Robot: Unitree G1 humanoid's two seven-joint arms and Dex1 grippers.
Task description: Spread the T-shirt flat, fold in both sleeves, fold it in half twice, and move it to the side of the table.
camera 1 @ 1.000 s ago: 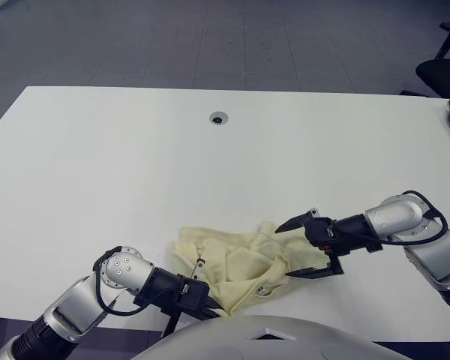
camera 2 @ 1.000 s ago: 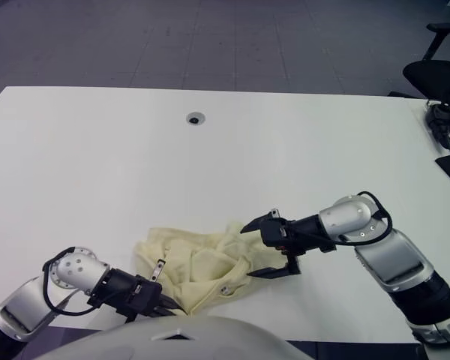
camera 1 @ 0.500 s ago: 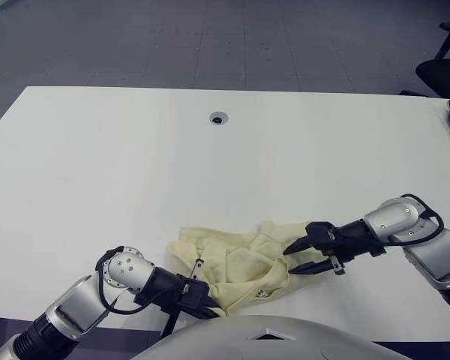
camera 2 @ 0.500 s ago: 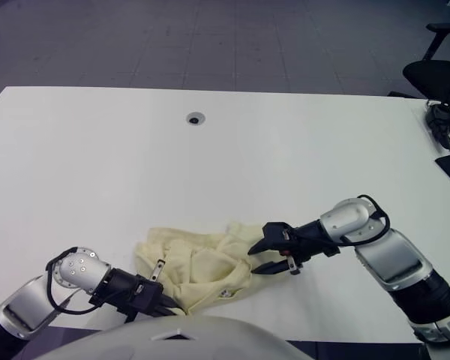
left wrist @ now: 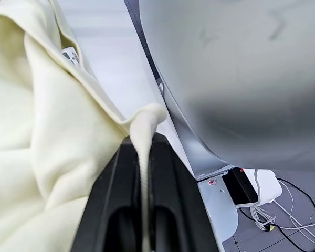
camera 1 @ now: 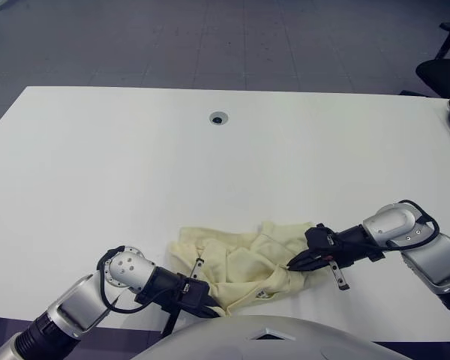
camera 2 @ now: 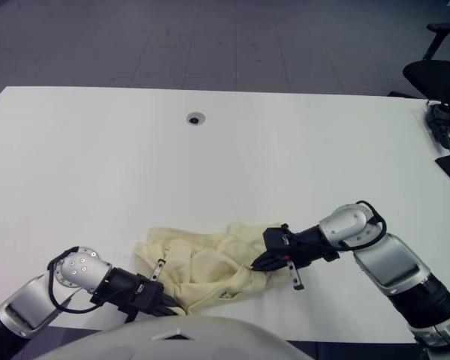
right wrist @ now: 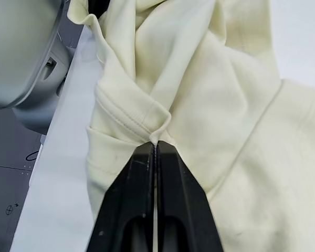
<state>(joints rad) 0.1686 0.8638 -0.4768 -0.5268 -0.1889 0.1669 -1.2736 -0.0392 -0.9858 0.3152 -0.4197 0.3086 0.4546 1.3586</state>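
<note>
While the T-shirt (camera 1: 236, 262) lies crumpled at lower centre of the head view near the table's (camera 1: 135, 157) front edge, left gripper (left wrist: 145, 157) and right gripper (right wrist: 155, 152) each pinch its cloth, so spreading seems barely begun, with sleeve folds, both halvings and the move aside undone.

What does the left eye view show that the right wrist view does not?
Left eye view: the broad white table, its cable hole, and the left gripper at the T-shirt's near edge. Right wrist view: a stitched fold of cloth pinched between the right gripper's shut fingers. Both: the crumpled pale yellow T-shirt with the right gripper on it.
</note>
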